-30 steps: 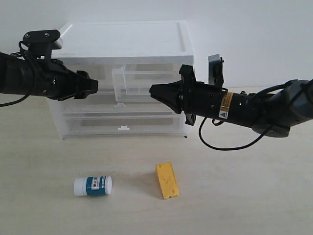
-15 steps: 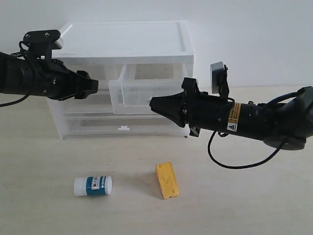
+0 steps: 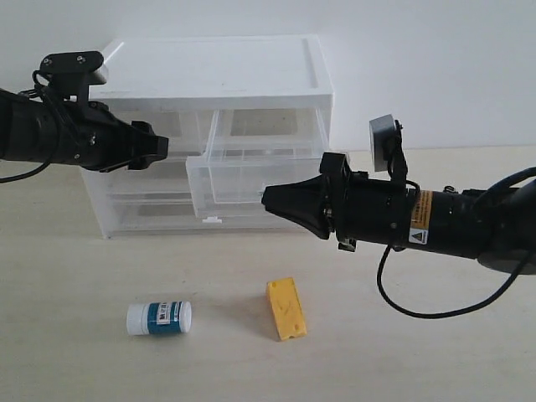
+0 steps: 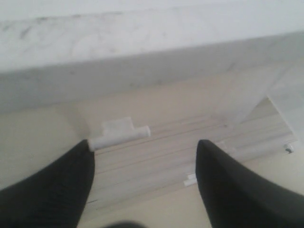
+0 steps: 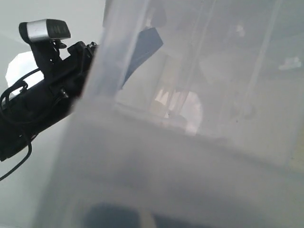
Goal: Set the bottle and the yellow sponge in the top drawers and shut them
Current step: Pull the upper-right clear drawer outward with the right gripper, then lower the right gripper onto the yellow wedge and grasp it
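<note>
The bottle lies on its side on the table, front left. To its right lies the yellow sponge. The right top drawer stands pulled out of the white-topped chest. My right gripper is shut at its front on the tab handle. In the right wrist view, the drawer's clear wall fills the frame and the gripper is a dark blur. My left gripper is open in front of the shut left top drawer, a white tab handle just ahead of one finger.
Two full-width drawers sit shut under the top pair, the lower one with a white handle. The chest stands at the back of the beige table against a pale wall. My left arm shows through the drawer's plastic.
My right gripper has drawn back from the chest, pulling the right top drawer farther out. The left arm, the bottle and the sponge have not moved.
</note>
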{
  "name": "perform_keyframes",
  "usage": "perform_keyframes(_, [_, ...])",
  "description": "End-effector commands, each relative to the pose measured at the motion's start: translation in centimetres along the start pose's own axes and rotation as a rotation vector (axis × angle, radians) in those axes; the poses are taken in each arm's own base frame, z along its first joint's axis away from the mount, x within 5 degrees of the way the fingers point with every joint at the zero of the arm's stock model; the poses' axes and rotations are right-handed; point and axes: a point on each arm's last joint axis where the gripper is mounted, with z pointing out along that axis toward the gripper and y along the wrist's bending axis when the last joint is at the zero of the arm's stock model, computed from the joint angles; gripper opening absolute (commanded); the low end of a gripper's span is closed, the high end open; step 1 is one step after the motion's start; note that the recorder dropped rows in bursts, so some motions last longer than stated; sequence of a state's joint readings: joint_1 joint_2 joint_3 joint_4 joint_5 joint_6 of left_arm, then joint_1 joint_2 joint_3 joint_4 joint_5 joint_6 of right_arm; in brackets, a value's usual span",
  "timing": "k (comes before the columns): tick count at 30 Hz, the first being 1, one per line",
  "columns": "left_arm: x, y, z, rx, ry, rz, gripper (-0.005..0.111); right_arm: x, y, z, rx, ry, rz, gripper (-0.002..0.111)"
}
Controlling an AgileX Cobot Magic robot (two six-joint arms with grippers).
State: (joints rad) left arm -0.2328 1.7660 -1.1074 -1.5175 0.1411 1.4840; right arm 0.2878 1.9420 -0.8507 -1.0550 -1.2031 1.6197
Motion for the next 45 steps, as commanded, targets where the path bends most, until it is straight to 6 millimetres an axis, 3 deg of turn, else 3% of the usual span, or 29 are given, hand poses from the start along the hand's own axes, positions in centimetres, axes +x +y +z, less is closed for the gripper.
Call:
perform_keyframes(1, [-1.1, 0.7, -0.1, -0.067, -0.036, 0.023, 0.059, 0.2, 0.7, -0.1, -0.024, 0.025, -0.035, 0.000])
perform_keyframes(8, [-1.1, 0.7, -0.1, -0.067, -0.036, 0.023, 0.059, 0.1, 0.7, -0.1, -0.026, 0.017, -0.052, 0.004])
perform_keyframes(11, [-1.1, 0.7, -0.1, -0.067, -0.036, 0.023, 0.059, 0.1, 0.7, -0.1, -0.026, 0.018, -0.053, 0.022])
perform_keyframes(14, [-1.1, 0.7, -0.1, -0.064, -0.035, 0.023, 0.059, 0.2, 0.8, -0.1, -0.025, 0.029, -0.028, 0.049])
perform_keyframes(16, [-1.1, 0.7, -0.1, -0.064, -0.035, 0.023, 0.059, 0.4, 0.8, -0.1, -0.024, 0.050, -0.031, 0.056])
perform_keyframes(23, [-1.1, 0.7, -0.1, -0.064, -0.035, 0.023, 0.059, 1.5, 0.5, -0.3, 0.015, 0.186, -0.088, 0.055])
perform_keyframes(29, [-1.1, 0.7, -0.1, -0.064, -0.035, 0.023, 0.059, 2.7, -1.5, -0.5, 0.236, 0.316, -0.179, 0.055])
perform_keyframes(32, [-1.1, 0.7, -0.1, -0.064, -0.035, 0.023, 0.059, 4.0, -2.7, 0.8, 0.449, 0.368, -0.320, 0.056])
perform_keyframes(35, [-1.1, 0.7, -0.1, -0.064, -0.035, 0.023, 0.059, 5.0, -2.6, 2.1, 0.525, 0.406, -0.422, 0.056])
perform_keyframes(38, [-1.1, 0.7, -0.1, -0.064, -0.035, 0.023, 0.059, 4.9, -3.0, 1.9, 0.600, 0.400, -0.440, 0.056])
perform_keyframes(45, [-1.1, 0.7, -0.1, -0.066, -0.035, 0.023, 0.059, 5.1, -2.9, 2.0, 0.582, 0.415, -0.411, 0.056])
